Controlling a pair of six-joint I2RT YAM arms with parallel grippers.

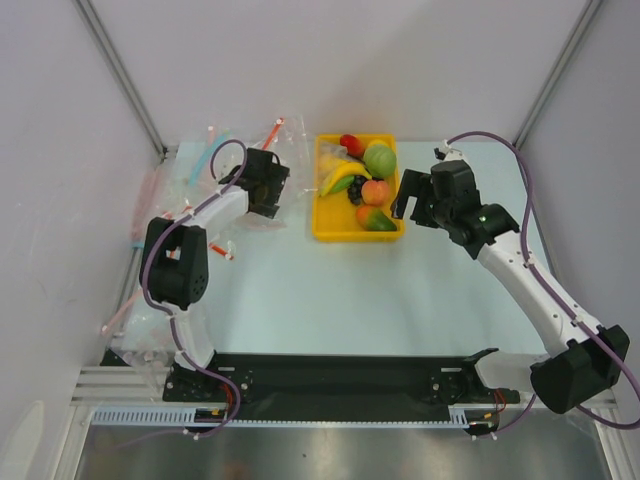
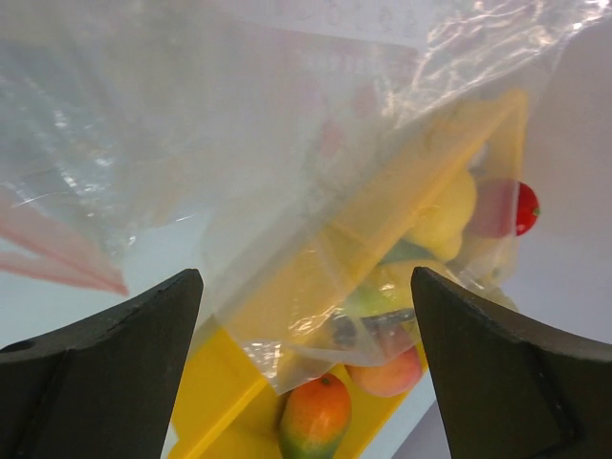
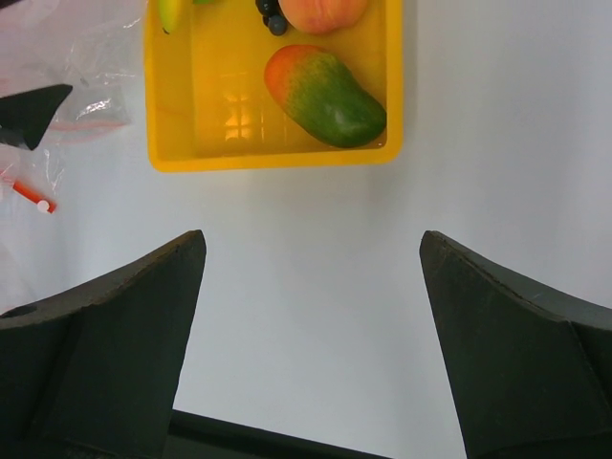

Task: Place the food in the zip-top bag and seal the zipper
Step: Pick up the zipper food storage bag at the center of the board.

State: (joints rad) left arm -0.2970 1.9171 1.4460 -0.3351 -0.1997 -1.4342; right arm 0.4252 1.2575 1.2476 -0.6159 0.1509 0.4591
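On the pale table, seen from above, a shallow yellow plastic tray sat at 12 o'clock. It held all the toy food: a curved yellow banana, an orange-pink peach, a round green fruit, a green-red mango and a black grape bunch. A small red piece lay at the far rim. The clear, floppy zip-top bag lay crumpled at the tray's 9 o'clock and was empty. Its thin red zipper strip showed at the bag's 12 o'clock end. The left gripper hung over the bag. The right gripper hung just beside the tray at 3 o'clock. Other clear pouches with blue strips lay at 10 o'clock.

In the left wrist view, the left gripper had its jaws wide apart. Bag film filled the field ahead of them, and nothing was pinched. The mango and peach showed below the film at 5 o'clock.

In the right wrist view, the right gripper was also wide apart and empty, over bare table. The tray was at 12 o'clock, with the mango the nearest piece.

Assessment: the opening step was in hand. The bag was not yet secured and no food had been transferred. The next move probably called for the left jaws to close on one lip near the zipper and raise the mouth. The film looked thin and liable to slip. The right jaws would then need to descend across the mango's narrow width.
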